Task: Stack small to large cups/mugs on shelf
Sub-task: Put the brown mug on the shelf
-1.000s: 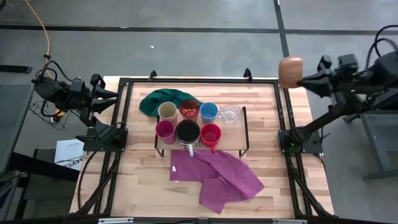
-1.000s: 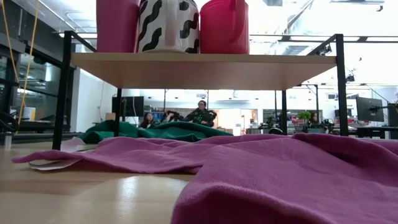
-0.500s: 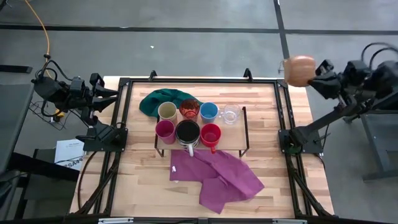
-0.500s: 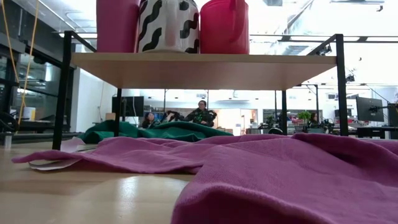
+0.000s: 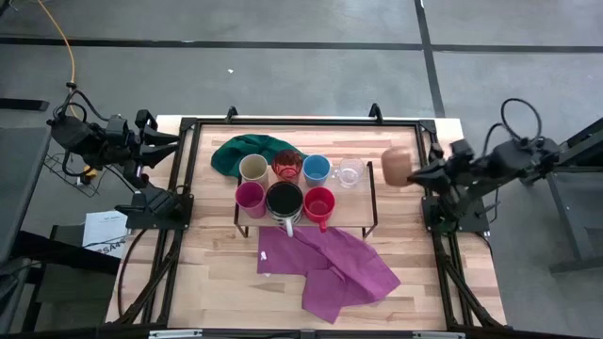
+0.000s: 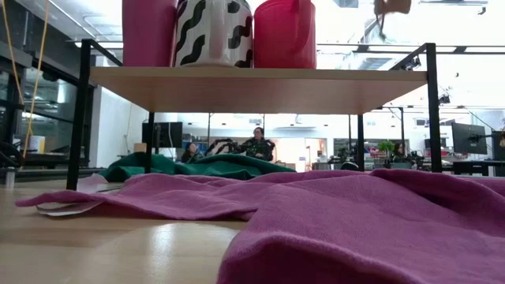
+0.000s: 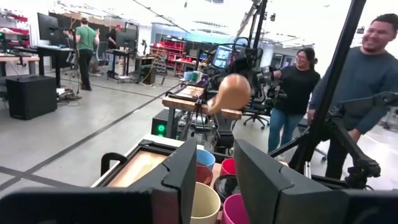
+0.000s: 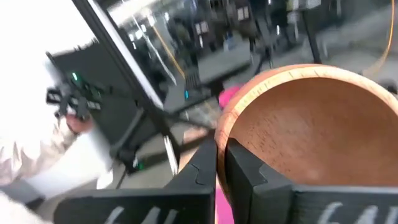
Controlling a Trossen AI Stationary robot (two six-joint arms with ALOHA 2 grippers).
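Wooden cup pinched by rim in right hand, beside shelf; left hand parted, empty.

Seven cups in two rows on shelf mid-table. One cloth behind shelf's left end, another before it. Eighth cup aloft just right of shelf.

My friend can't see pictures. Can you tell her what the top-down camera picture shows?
The right gripper carries a tan wooden cup beside the shelf, which holds seven cups. A green cloth lies behind the shelf and a purple cloth in front. The left gripper waits at the table's edge.
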